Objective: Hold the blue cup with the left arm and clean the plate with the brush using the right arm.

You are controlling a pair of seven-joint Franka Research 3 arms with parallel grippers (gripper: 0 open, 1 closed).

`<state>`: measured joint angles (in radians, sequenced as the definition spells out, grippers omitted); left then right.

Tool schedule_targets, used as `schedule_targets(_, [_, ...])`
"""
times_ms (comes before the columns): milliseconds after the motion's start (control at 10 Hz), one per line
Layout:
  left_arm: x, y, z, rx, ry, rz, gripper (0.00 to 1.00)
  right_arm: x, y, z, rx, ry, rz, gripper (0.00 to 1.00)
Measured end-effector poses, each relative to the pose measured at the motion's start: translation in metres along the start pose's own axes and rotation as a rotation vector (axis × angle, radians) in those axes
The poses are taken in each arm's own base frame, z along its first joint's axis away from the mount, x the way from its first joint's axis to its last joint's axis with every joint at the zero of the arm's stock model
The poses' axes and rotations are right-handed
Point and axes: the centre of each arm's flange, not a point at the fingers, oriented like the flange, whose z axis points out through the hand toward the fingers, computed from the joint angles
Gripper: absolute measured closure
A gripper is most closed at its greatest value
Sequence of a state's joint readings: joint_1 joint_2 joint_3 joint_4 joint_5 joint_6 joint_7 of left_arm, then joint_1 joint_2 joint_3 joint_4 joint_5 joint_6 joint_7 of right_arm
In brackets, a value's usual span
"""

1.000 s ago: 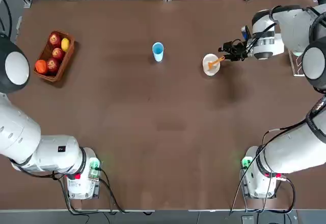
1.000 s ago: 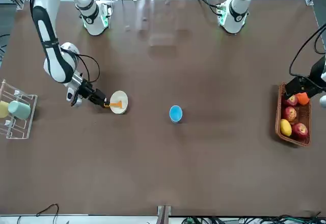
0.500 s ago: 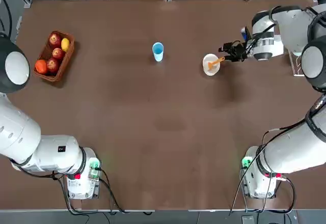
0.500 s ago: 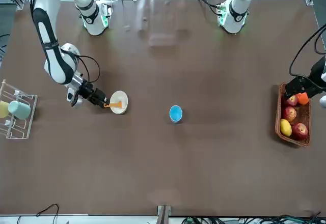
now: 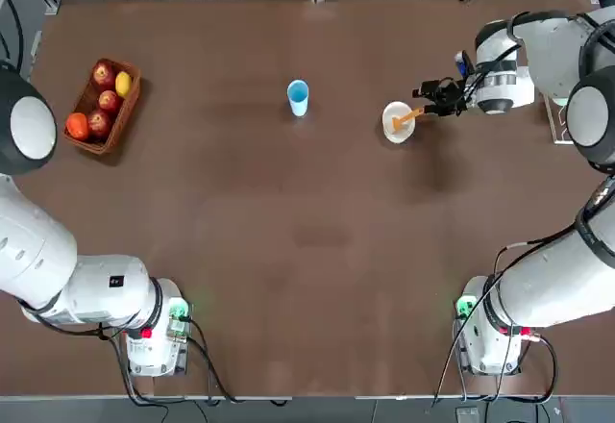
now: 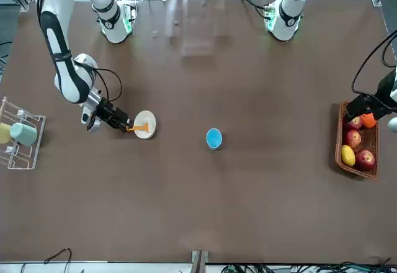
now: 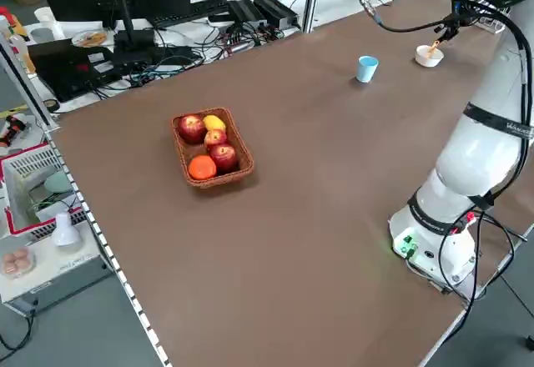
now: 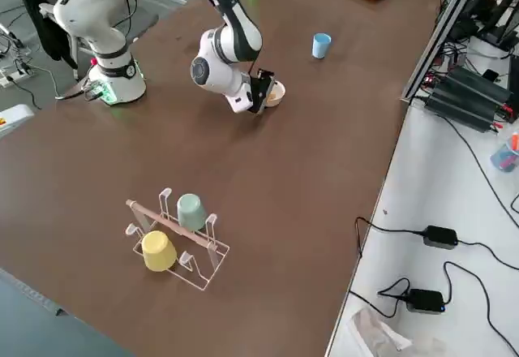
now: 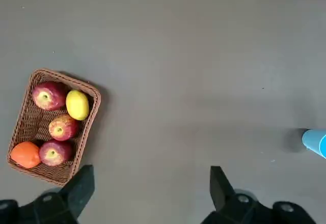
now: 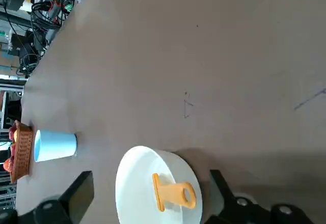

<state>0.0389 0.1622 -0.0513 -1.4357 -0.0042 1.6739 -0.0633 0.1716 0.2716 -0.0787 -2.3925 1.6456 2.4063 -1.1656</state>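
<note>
On the brown table, the short orange-handled brush lying in the small cream-white plate, well apart from the untouched light-blue plastic cup, is best left in place by the wide-open, empty right gripper, while the left gripper hangs wide open and empty.

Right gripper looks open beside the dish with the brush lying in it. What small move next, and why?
Probably back the right gripper off from the plate: its fingers stand apart and the brush rests in the plate, unheld. The blue cup stands alone, far from the left gripper.

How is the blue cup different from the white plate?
The blue cup is light blue, tall and narrow; the plate is cream-white, low and wider. The cup holds nothing that shows, while the plate has the orange brush lying in it. Both stand upright on the brown table.
</note>
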Motion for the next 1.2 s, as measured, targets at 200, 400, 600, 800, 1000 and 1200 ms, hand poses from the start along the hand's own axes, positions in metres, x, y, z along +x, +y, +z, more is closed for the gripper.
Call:
schedule_targets(200, [0.000, 0.000, 0.001, 0.000, -0.001, -0.001, 0.00, 0.003, 0.002, -0.003, -0.022, 0.014, -0.004, 0.00])
schedule_targets(400, [0.001, -0.001, 0.003, 0.000, -0.005, -0.001, 0.00, 0.007, 0.001, -0.006, -0.034, 0.024, -0.014, 0.00])
schedule_targets(600, [0.001, -0.001, 0.003, 0.000, -0.005, -0.001, 0.00, 0.012, 0.003, -0.011, -0.045, 0.027, -0.029, 0.00])
schedule_targets(800, [0.001, -0.001, 0.003, 0.000, -0.005, -0.001, 0.00, 0.017, 0.008, -0.019, -0.066, 0.023, -0.052, 0.00])
schedule_targets(1000, [0.000, -0.001, 0.004, 0.001, -0.017, -0.001, 0.00, 0.025, 0.009, -0.032, -0.127, 0.048, -0.082, 0.00])
schedule_targets(1200, [-0.001, -0.001, 0.005, 0.001, -0.025, 0.003, 0.00, 0.028, 0.007, -0.037, -0.159, 0.067, -0.093, 0.00])
